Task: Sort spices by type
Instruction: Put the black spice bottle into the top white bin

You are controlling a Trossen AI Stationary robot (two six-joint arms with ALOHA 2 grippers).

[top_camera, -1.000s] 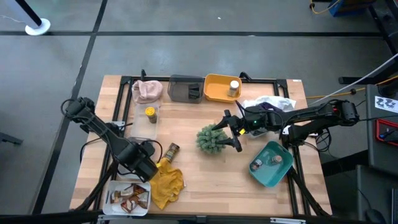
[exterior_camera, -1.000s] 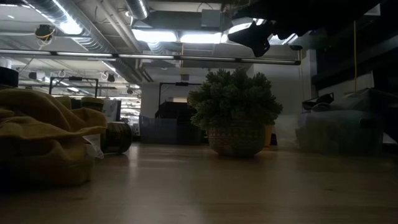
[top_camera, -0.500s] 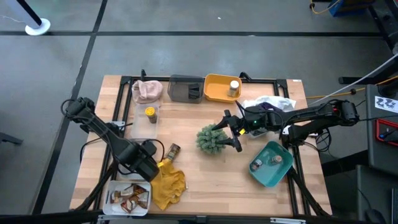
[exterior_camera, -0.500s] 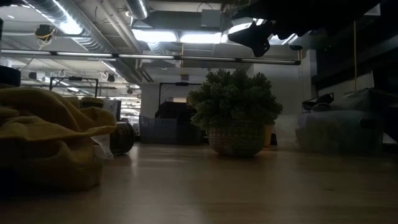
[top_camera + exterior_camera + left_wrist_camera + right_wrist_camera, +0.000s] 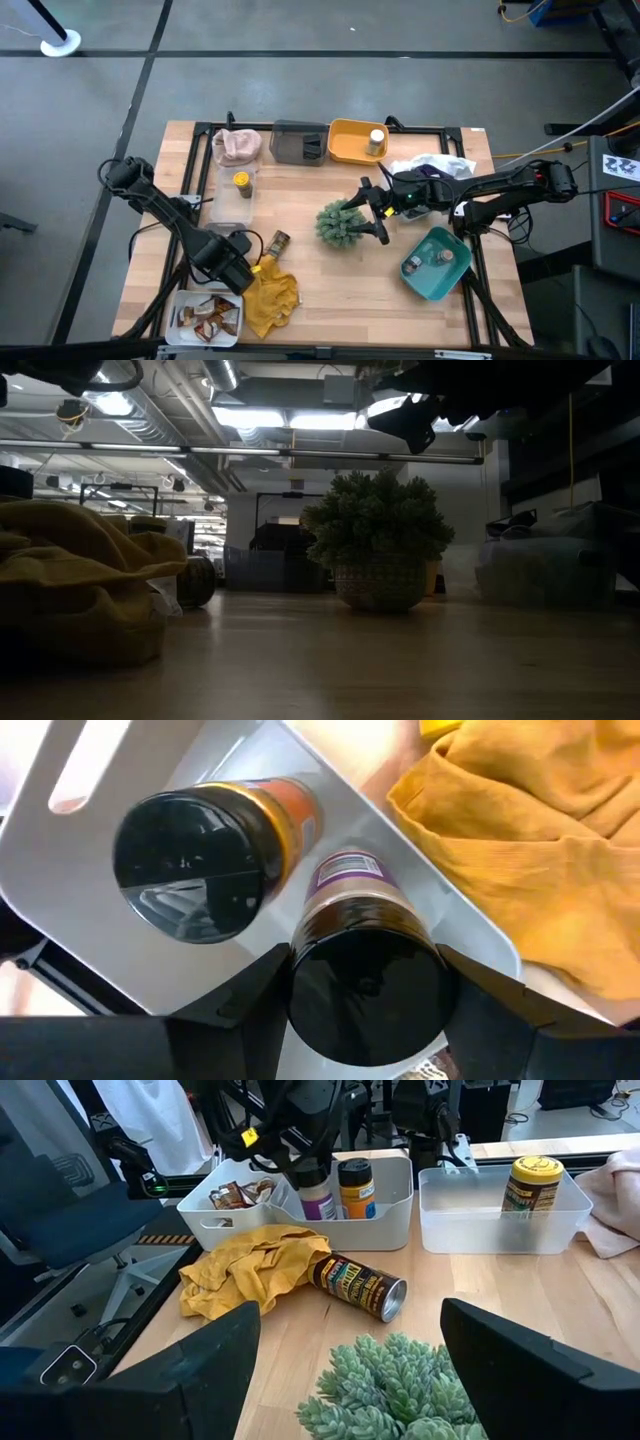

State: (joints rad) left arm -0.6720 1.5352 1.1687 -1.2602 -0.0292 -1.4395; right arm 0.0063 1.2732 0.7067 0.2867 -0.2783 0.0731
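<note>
My left gripper (image 5: 365, 988) is shut on a black-capped bottle with a purple label (image 5: 318, 1200), over the white tray (image 5: 392, 1220) at the table's near left. An orange bottle with a black cap (image 5: 205, 855) stands in that tray, and brown packets (image 5: 208, 314) lie in a separate white bin on its near side. Another brown bottle (image 5: 276, 242) lies on its side on the wood beside the mustard cloth (image 5: 270, 297). My right gripper (image 5: 372, 212) hangs open, level, right of the green plant ball (image 5: 340, 222), touching nothing. My left gripper pinches the bottle's black cap (image 5: 365, 982) between its two fingers, one on each side. The fingers come from above, pointing down. The bottle hangs upright with its lower part inside the white tray. The tray's wall hides whether its bottom stands on the tray floor.
A clear tray holds a yellow-lidded jar (image 5: 241, 182). At the far edge are a pink cloth (image 5: 237, 146), a grey box (image 5: 298, 143) and a yellow bin with a white-capped jar (image 5: 376, 139). A teal bin with a jar (image 5: 436, 262) stands at the right.
My left gripper has gone down toward the white tray with the purple-labelled bottle, which stays upright in the hold. The mustard cloth's heap beside it has shifted a little.
</note>
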